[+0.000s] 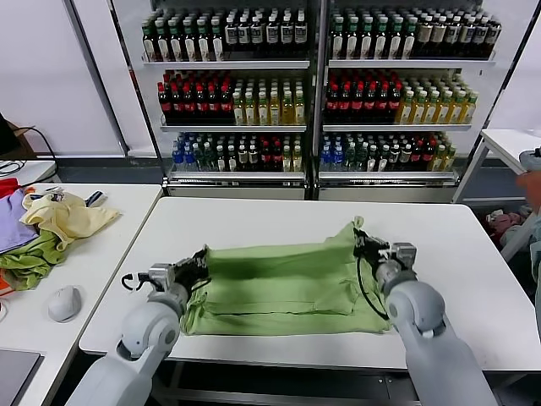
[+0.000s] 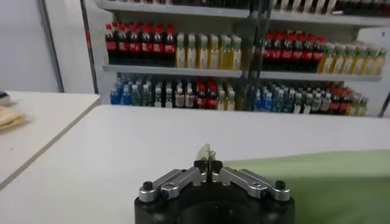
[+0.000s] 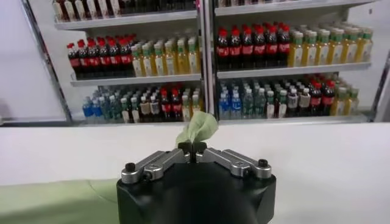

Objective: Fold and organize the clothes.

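The light green polo shirt [image 1: 283, 288] lies folded on the white table [image 1: 254, 220], its far edge lifted and stretched between my two grippers. My left gripper [image 1: 201, 261] is shut on the shirt's left far corner; a small tuft of green fabric [image 2: 206, 151] sticks out past its closed fingertips [image 2: 208, 164]. My right gripper [image 1: 362, 241] is shut on the right far corner, with a fold of green fabric [image 3: 197, 126] pinched above its tips [image 3: 194, 147]. The collar and the printed patch are hidden.
A side table [image 1: 101, 254] on the left holds a pale yellow garment [image 1: 68, 216], a darker green cloth [image 1: 34, 258], a purple cloth [image 1: 13, 224] and a white mouse [image 1: 64, 303]. Shelves of bottles [image 1: 313, 85] stand behind the table.
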